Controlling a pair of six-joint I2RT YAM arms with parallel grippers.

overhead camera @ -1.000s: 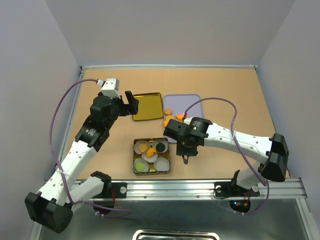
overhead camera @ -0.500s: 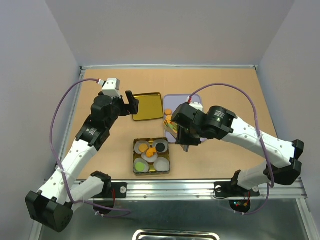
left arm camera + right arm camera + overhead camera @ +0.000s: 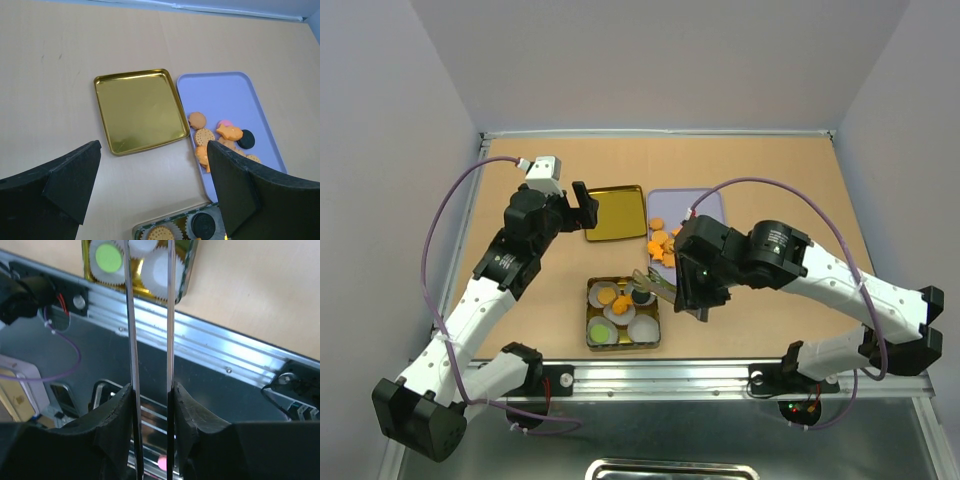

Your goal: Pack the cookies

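Observation:
Loose cookies (image 3: 661, 241), mostly orange, lie on the purple tray (image 3: 702, 205); the left wrist view shows them (image 3: 204, 136) with one black and one pink. The tin (image 3: 591, 345) holds white paper cups with orange, black and green cookies (image 3: 599, 331). My right gripper (image 3: 698, 298) is shut on metal tongs (image 3: 655, 281) whose tips reach over the tin's right upper part. In the right wrist view the tongs' blades (image 3: 131, 315) run up over the tin (image 3: 186, 277), tips cut off. My left gripper (image 3: 582, 208) is open and empty above the gold lid (image 3: 615, 211).
The gold lid (image 3: 137, 107) lies left of the purple tray (image 3: 220, 92). The aluminium rail (image 3: 720, 378) runs along the table's near edge, close below the tin. The enclosure walls stand on three sides.
My right arm swung from the tray area back toward the tin, bringing the tongs' tips over its right side. The left arm has not moved.

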